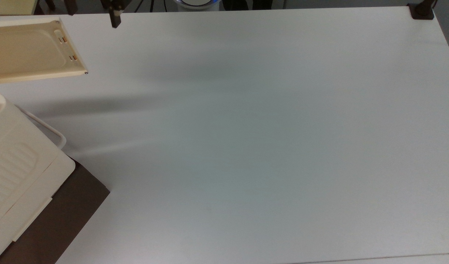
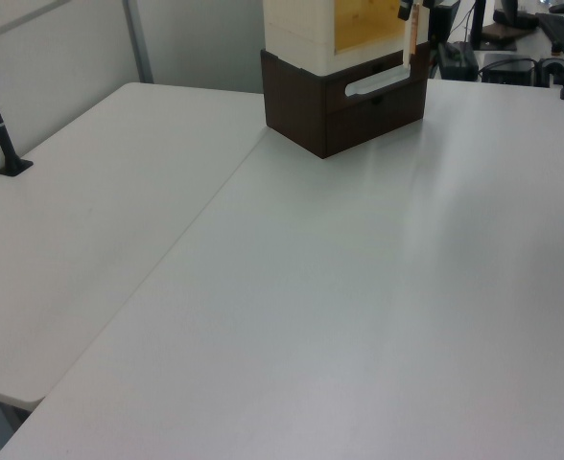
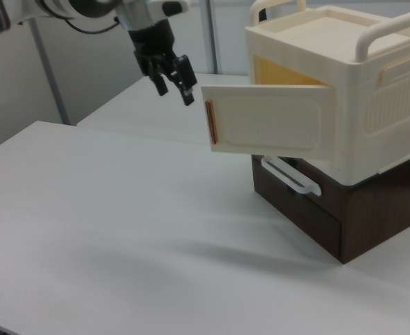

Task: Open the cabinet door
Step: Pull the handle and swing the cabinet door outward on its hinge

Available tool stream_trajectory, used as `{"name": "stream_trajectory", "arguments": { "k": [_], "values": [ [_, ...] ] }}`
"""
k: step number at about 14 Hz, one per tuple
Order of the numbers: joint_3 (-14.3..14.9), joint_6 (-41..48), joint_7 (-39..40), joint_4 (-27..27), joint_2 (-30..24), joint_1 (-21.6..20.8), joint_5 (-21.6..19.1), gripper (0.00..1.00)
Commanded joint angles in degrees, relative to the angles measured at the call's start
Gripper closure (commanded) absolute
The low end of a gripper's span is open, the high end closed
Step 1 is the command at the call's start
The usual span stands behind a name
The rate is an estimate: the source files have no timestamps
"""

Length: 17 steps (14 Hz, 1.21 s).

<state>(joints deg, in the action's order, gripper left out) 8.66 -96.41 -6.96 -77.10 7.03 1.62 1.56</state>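
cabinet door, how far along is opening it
Done: the cabinet door stands swung wide from the cabinet, its yellow inside exposed. In hand: nothing; the tool is open, clear of the copper handle. Left: nothing obvious beyond pulling away.

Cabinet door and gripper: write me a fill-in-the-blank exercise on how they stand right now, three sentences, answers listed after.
1. The cabinet door stands swung ____, showing a yellow interior.
2. The gripper hangs with its fingers ____, holding nothing, apart from the copper handle.
3. The cabinet sits on a dark ____ base, which rests on the white table.

Missing words: open; open; brown
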Motion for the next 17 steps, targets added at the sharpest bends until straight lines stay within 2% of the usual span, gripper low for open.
{"name": "stream_trajectory", "arguments": {
  "k": [1, 3, 7, 8, 12, 14, 17],
  "values": [
    [-0.2, 4.1, 1.3, 1.1, -3.0, -1.5, -2.3, 0.0],
    [-0.1, -0.9, 0.8, 4.2, -2.6, -1.7, -2.2, 0.0],
    [0.5, -14.9, 0.8, 2.9, -0.6, -0.7, -2.0, 0.0],
    [0.5, -16.1, 0.9, 2.8, 0.1, 0.5, -2.1, 0.0],
    [0.7, -16.6, 2.8, 0.1, 1.3, 2.3, -1.4, 0.0],
    [0.7, -14.6, 8.8, -0.5, 1.1, 3.7, -1.2, 0.0],
    [1.1, -6.6, 15.6, -0.4, 0.8, 4.8, -1.1, 0.0]
  ]
}}
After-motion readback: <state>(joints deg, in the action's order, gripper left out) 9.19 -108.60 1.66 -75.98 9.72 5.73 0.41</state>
